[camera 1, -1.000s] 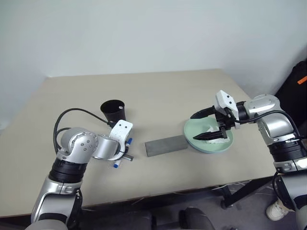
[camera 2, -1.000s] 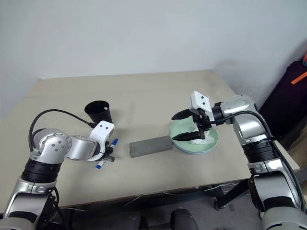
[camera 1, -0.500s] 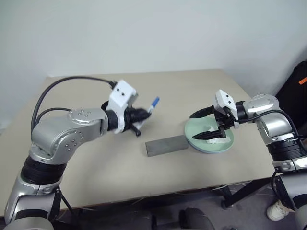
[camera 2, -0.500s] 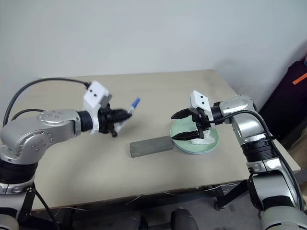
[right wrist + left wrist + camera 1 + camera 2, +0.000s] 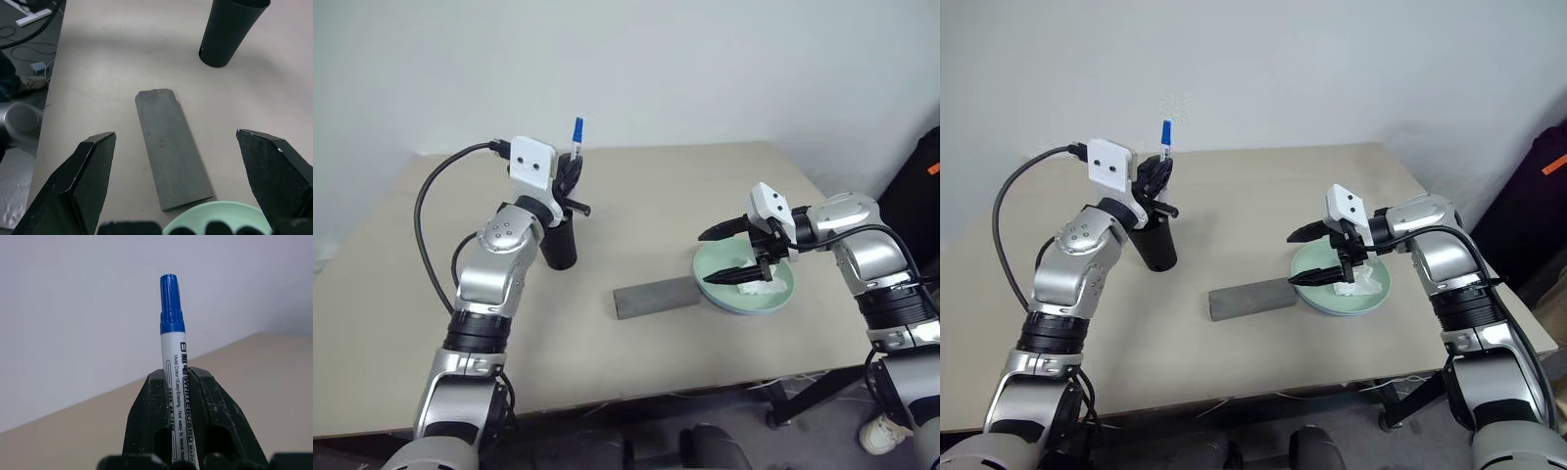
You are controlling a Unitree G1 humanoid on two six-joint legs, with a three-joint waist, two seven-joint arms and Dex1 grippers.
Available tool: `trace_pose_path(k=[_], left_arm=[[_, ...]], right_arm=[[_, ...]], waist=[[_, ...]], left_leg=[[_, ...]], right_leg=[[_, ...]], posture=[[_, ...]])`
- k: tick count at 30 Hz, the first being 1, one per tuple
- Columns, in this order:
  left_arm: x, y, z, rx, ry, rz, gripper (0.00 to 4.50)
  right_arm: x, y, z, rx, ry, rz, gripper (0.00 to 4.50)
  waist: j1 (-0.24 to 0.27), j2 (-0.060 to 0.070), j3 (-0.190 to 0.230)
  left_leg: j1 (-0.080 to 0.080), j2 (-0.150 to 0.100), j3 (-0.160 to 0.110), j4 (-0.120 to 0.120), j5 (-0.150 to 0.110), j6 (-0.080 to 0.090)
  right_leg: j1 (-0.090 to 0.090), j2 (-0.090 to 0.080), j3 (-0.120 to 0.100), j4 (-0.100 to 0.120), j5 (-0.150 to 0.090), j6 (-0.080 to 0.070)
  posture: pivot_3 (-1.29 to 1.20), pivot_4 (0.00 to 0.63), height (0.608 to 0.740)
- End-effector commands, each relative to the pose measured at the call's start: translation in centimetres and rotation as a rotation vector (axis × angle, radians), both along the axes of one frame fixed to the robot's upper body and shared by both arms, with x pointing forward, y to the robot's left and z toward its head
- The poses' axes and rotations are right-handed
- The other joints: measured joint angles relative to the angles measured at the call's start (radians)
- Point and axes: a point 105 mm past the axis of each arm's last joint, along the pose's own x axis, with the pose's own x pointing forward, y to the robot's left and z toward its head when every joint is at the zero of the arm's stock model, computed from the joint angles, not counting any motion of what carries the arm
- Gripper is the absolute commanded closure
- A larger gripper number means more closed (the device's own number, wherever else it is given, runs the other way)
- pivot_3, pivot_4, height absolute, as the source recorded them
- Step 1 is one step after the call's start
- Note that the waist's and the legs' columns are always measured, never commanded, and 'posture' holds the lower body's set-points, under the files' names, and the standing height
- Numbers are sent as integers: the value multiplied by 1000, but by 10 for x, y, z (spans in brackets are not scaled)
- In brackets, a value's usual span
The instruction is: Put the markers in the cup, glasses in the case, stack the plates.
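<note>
In the left eye view, the beige table (image 5: 705,186) carries most of the things. The left gripper (image 5: 570,168) is raised above the table and its two black fingers are closed tight on a slim white marker with a blue cap (image 5: 577,137), which stands upright with the cap on top. Directly under this gripper stands the black plastic cup, tapering to a narrow base (image 5: 559,245), upright on the table. Near the middle of the table lies the grey rectangular case (image 5: 654,297), flat and with the lid closed. Just beside its right end sits a pale mint green round plate (image 5: 717,286), and under it a light blue rim seems to show, but I cannot tell this for sure. A crumpled white tissue (image 5: 766,285) lies in the plate. The right gripper (image 5: 732,256) hangs over the plate with its fingers wide apart, and it holds nothing.

The right eye view gives the same arrangement.

In the left wrist view, the two black fingers (image 5: 146,421) press on the white barrel of the marker from both sides, and the blue cap rises well above the fingertips. Printed text runs along the barrel.

In the right wrist view, the fingers (image 5: 93,166) stand far apart. Between them I see the grey case lying on the table, with its near end touching the green plate rim. The black cup stands well apart beyond the case, upright.
</note>
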Motion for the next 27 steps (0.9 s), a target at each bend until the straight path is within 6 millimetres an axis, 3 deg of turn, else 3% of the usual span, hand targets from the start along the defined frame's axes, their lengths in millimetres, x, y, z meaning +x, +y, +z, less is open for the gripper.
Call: trace_pose_path(k=[1, 10, 19, 27], left_arm=[[0, 7, 24, 8, -108, 27, 4166], [-1, 25, 12, 9, -95, 62, 4166], [-6, 29, -13, -24, -19, 44, 4166], [-8, 39, -20, -14, -34, 74, 4166]], right_arm=[[3, -3, 27, 53, -68, -14, 216], [12, -17, 37, 81, -91, -97, 216], [12, -17, 39, 92, -93, -99, 216], [9, -15, 39, 97, -83, -88, 216]], waist=[[-1, 0, 0], [-1, 0, 0], [-2, 0, 0], [-1, 0, 0]], left_leg=[[0, 0, 0, 0, 0, 0], [0, 2, 0, 0, 0, 0], [0, 2, 0, 0, -1, 0], [0, 2, 0, 0, -2, -2]], right_leg=[[0, 0, 0, 0, 0, 0], [0, 0, -1, 0, 0, 0], [0, 0, -1, 0, 0, 0], [0, 0, -1, 0, 0, 0]], posture=[[0, 0, 738], [0, 0, 738], [0, 0, 738], [0, 0, 738]])
